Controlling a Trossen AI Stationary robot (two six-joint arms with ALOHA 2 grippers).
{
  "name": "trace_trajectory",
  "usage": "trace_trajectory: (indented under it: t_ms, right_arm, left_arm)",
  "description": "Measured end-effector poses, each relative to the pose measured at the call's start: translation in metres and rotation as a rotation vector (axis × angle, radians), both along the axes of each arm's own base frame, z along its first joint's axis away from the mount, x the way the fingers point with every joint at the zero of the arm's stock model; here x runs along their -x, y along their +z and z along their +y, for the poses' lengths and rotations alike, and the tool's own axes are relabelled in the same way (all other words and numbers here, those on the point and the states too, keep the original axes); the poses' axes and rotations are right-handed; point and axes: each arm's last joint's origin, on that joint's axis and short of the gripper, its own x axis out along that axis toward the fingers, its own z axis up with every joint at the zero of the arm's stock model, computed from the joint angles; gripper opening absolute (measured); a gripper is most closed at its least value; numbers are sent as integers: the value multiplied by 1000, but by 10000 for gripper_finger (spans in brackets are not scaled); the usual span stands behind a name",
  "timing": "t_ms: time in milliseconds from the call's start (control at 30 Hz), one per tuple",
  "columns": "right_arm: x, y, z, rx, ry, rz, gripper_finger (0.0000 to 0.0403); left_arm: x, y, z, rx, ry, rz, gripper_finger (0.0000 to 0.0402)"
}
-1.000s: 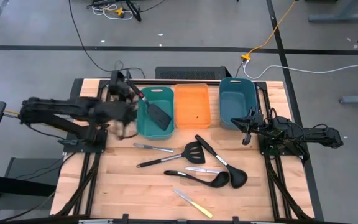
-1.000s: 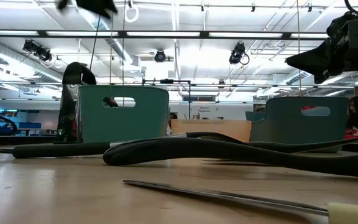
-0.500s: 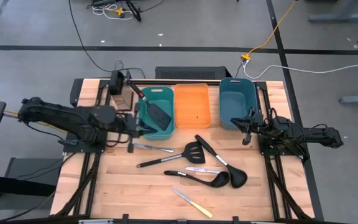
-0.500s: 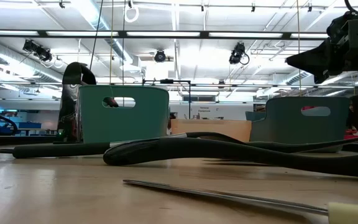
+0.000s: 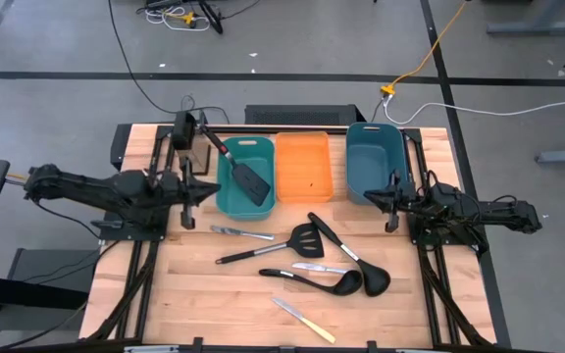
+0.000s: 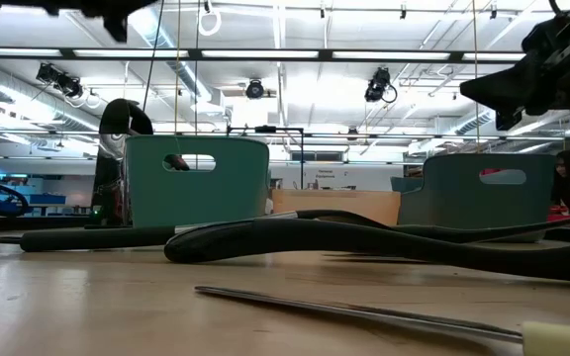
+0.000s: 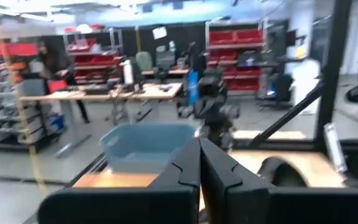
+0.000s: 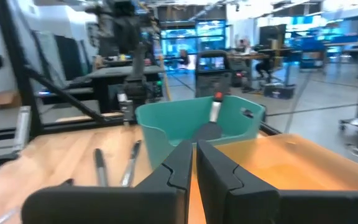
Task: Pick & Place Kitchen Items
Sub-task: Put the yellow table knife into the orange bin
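A black spatula (image 5: 251, 182) with a red-tipped handle lies in the left teal bin (image 5: 231, 199), its handle leaning on the bin's far left rim. On the table lie another black spatula (image 5: 284, 245), two black ladles (image 5: 349, 255) (image 5: 320, 282), two small silver knives (image 5: 241, 232) (image 5: 320, 267) and a cream-handled knife (image 5: 304, 321). My left gripper (image 5: 199, 191) (image 7: 199, 158) is shut and holds nothing, just left of the teal bin. My right gripper (image 5: 385, 199) (image 8: 193, 155) is shut and holds nothing, beside the right blue bin (image 5: 374, 162).
An orange bin (image 5: 302, 167) stands between the two teal and blue ones along the far edge. Bare wood lies at the table's near left. Cables run over the floor beyond the table.
My left gripper has moved toward the table's near side, still just left of the teal bin. The red-tipped spatula stays in the bin, leaning as before.
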Motion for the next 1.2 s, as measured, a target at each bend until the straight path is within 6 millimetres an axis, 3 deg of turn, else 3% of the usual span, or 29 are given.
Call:
trace_trajectory:
  t_ms: [133, 500, 733, 833, 1033, 1200]
  right_arm:
    - [0, 0, 1, -15, 28, -7, 32]
    - [0, 1, 0, 9, -2, -8, 32]
    - [0, 5, 0, 12, -3, -55, 32]
    - [0, 8, 1, 15, 17, -74, 28]
    - [-8, 34, 9, -9, 135, -25, 7]
    - [-35, 77, 29, 8, 170, 179, 4]
  left_arm:
    - [0, -25, 3, -7, 87, 58, 1]
    - [13, -78, 3, -66, 33, 92, 1]
    - [21, -102, 5, -56, 32, 40, 2]
    - [23, -102, 5, -64, 36, 41, 2]
    - [25, -100, 7, -72, 94, 20, 11]
    - [25, -106, 8, -83, 115, 81, 15]
